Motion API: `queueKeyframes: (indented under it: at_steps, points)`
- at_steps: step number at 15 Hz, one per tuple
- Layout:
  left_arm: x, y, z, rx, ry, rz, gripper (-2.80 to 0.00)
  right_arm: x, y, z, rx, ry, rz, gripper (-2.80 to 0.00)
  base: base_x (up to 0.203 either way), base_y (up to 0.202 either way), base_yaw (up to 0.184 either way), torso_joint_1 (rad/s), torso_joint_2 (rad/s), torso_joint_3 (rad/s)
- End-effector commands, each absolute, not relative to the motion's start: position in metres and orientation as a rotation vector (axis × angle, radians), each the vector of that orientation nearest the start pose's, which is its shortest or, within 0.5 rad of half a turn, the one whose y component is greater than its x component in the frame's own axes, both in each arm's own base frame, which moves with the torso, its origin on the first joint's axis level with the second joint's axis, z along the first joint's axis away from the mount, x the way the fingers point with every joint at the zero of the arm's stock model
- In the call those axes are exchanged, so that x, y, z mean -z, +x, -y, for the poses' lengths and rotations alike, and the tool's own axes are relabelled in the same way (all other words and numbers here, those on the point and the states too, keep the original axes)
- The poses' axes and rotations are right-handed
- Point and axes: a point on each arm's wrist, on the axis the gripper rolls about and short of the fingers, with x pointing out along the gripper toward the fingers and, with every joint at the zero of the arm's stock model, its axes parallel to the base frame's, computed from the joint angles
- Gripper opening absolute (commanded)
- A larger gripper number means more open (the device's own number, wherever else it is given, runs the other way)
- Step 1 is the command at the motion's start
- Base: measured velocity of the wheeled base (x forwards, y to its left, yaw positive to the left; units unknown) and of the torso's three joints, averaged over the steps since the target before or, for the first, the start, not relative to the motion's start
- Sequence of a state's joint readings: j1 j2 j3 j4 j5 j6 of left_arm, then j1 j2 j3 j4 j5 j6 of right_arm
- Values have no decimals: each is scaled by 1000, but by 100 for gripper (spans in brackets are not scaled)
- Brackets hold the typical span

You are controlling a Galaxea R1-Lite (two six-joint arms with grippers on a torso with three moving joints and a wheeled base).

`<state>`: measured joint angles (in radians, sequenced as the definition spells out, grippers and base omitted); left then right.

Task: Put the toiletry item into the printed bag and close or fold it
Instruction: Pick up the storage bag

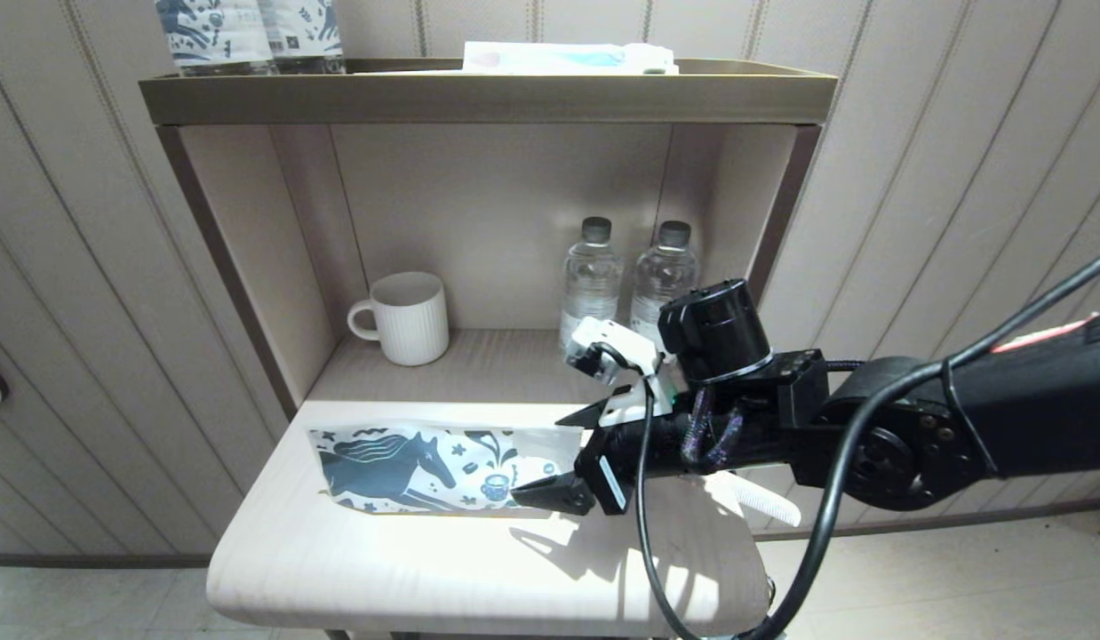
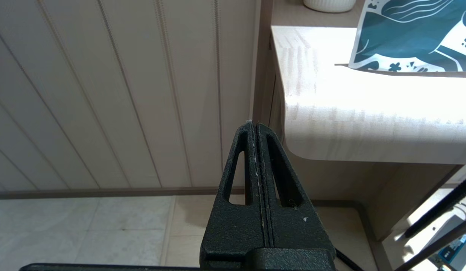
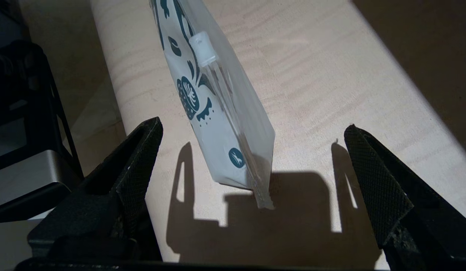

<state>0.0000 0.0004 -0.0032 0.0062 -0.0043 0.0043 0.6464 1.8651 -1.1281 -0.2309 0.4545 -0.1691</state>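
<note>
The printed bag (image 1: pixel 426 471) stands upright on the pale lower table (image 1: pixel 381 569), its horse print facing the front and its clear strip along the top edge. My right gripper (image 1: pixel 563 453) is open at the bag's right end, one finger on each side of that end, touching nothing. In the right wrist view the bag (image 3: pixel 214 124) reaches in between the spread fingers (image 3: pixel 146 150), and a white slider (image 3: pixel 203 49) sits on its strip. The white comb (image 1: pixel 765 503) lies by the table's right edge, partly hidden under the right arm. My left gripper (image 2: pixel 254 126) is shut and empty, low beside the table's left front corner.
A white ribbed mug (image 1: pixel 408 317) and two clear water bottles (image 1: pixel 593 280) stand on the shelf behind the bag. The top shelf (image 1: pixel 479 98) carries horse-printed bottles (image 1: pixel 248 36) and a flat white-and-blue packet (image 1: pixel 568 58). Side panels wall in the back shelf.
</note>
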Motion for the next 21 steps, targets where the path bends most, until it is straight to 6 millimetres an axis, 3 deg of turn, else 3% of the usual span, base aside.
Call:
queueKeyframes:
  at_steps: [1,21]
  points:
    - [-76,-23,0,5,5,-3,-280,-176,277,-222,-1124,-200,-437,0,0,0,0,0,0,0]
    - [-76,-23,0,5,5,-3,-280,-172,276,-230,-1147,-210,-398,0,0,0,0,0,0,0]
